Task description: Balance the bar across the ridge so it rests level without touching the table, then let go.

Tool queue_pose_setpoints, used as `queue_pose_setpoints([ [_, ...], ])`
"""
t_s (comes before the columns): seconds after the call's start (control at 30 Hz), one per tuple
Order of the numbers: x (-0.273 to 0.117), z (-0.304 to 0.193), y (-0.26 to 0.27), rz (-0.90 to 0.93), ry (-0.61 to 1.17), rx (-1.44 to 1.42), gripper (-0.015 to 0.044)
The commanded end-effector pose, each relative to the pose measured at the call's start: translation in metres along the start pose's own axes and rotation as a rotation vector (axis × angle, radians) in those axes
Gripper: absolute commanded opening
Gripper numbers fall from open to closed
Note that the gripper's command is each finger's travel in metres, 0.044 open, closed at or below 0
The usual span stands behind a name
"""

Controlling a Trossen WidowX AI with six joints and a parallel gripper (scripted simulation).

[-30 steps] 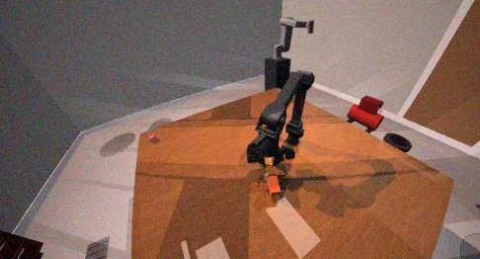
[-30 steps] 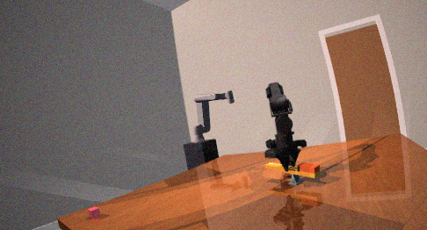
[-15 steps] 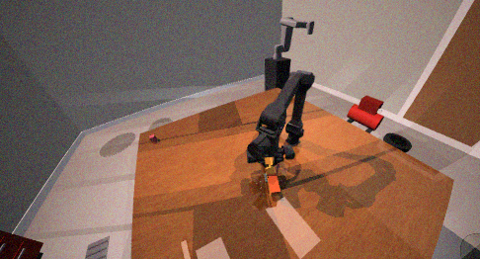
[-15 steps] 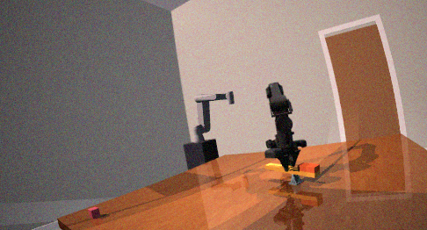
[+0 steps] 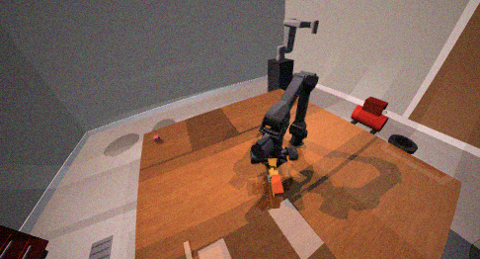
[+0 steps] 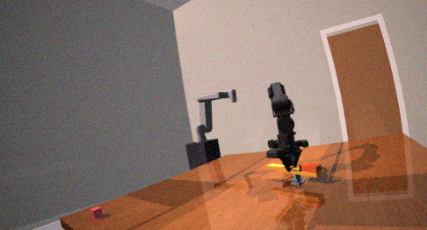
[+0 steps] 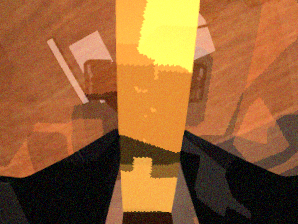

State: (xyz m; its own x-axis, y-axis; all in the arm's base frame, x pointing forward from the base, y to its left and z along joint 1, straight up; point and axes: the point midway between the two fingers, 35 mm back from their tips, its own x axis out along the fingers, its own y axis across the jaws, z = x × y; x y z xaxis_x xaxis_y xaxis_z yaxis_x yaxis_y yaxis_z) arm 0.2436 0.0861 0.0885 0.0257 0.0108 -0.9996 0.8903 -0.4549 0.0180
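Bar [image 6: 293, 166]: one, clamped in end effector [image 6: 288, 168]; one ridge [image 6: 297, 179] below.

My wooden table [image 6: 184, 200], glossy and shadow-streaked, small red cube [image 6: 96, 212] near its far corner, blue ridge [image 6: 297, 179] standing under me

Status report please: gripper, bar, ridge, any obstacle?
Gripper shut on the bar, held above the table. Ridge directly below, contact unclear. Not released. Small pink cube far off, no obstacle.
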Motion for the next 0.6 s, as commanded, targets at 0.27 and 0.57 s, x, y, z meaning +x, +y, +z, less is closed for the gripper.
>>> queue_pose_setpoints([
  [0.27,0.0024,0.0006,0.0000,0.001,-0.001,0.000,0.0000],
  [0.57,0.0032,0.0008,-0.0001,0.001,-0.001,0.000,0.0000],
])
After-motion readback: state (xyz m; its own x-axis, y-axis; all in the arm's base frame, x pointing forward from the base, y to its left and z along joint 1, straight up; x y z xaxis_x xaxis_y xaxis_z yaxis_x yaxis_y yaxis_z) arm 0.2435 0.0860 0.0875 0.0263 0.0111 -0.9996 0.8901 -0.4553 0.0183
